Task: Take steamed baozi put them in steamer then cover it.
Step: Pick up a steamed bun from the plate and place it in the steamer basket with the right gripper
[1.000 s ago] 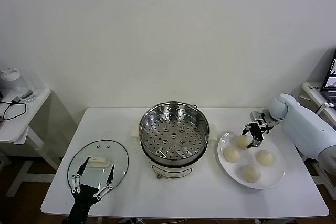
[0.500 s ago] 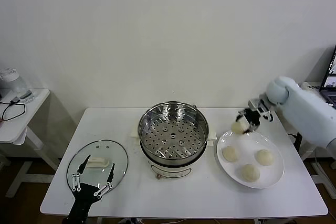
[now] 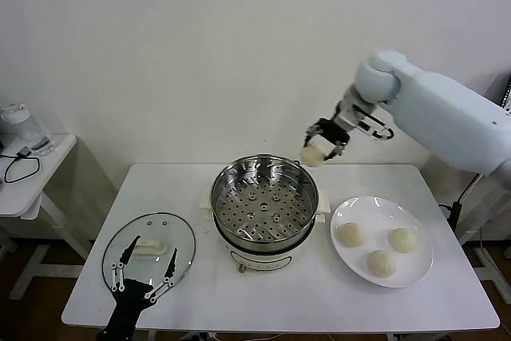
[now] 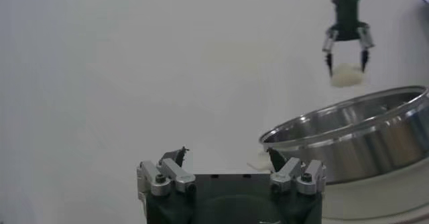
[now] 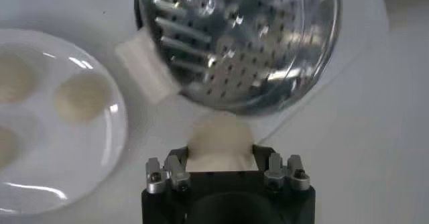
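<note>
Right claw [image 3: 322, 143] pinching one small cream-white domed baozi [image 3: 313, 154], raised in the air above the far right rim of the round shiny stainless-steel steamer [image 3: 264, 200]. Below and to its right, three more buns on the flat white plate [image 3: 421, 271]. Left claw [image 3: 144, 280] spread wide, high over the clear glass lid [image 3: 149, 248] on the white table [image 3: 303, 299].

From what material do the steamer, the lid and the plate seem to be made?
Steamer: polished metal, probably stainless steel, mirror-like, with a white, likely plastic, base. Lid: clear glass, the table shows through. Plate: glossy white, likely ceramic.
</note>
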Robot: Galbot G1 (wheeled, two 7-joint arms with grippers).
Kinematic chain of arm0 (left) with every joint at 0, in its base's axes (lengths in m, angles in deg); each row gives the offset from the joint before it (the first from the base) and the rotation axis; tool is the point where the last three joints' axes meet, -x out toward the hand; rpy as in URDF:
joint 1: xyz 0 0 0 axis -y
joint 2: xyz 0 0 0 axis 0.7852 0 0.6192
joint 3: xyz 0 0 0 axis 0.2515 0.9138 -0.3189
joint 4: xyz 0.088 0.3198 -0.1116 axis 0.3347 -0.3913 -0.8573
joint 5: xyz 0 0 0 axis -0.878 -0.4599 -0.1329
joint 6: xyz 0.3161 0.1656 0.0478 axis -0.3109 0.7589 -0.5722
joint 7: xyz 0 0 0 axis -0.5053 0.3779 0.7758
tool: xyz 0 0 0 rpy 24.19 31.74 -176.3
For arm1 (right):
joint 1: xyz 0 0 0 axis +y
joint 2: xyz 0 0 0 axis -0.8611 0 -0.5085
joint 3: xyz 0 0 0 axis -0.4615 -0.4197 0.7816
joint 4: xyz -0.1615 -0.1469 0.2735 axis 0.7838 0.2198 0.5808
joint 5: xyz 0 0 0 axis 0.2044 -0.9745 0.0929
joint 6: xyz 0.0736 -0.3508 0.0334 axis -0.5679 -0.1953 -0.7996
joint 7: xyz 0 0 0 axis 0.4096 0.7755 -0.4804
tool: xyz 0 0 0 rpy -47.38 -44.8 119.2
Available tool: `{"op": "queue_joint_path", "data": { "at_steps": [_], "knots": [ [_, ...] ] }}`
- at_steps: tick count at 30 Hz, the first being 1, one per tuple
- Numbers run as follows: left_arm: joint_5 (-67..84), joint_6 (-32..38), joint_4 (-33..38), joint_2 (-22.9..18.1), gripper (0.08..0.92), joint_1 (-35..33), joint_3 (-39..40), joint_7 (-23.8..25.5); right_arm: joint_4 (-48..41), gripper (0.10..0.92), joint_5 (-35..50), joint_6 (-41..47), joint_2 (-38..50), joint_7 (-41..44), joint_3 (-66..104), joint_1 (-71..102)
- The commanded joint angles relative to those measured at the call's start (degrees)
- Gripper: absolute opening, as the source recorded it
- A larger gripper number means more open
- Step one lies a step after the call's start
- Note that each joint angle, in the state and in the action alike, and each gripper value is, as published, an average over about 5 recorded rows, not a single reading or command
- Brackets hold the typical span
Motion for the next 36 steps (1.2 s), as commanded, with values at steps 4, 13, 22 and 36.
{"op": "queue_joint_path", "data": {
  "at_steps": [4,13,22,36],
  "knots": [
    [0.0,0.3,0.0,-0.3,0.823,0.0,0.1,0.0,-1.8,0.679,-8.6,-4.8,-11.0,-0.1,-2.6,2.0],
    [0.0,0.3,0.4,-0.3,0.823,-0.2,0.0,0.0,-7.1,0.679,-14.3,-5.3,-14.9,-0.9,-0.7,7.4],
    [0.0,0.5,0.3,-0.3,0.823,0.0,-0.1,-0.1,-10.7,0.679,-17.7,-6.1,-17.4,-2.5,0.9,10.3],
    [0.0,0.6,0.1,-0.4,0.823,0.2,-0.2,-0.3,-11.2,0.764,-17.3,-6.2,-17.4,-3.5,2.2,10.8]
  ]
}}
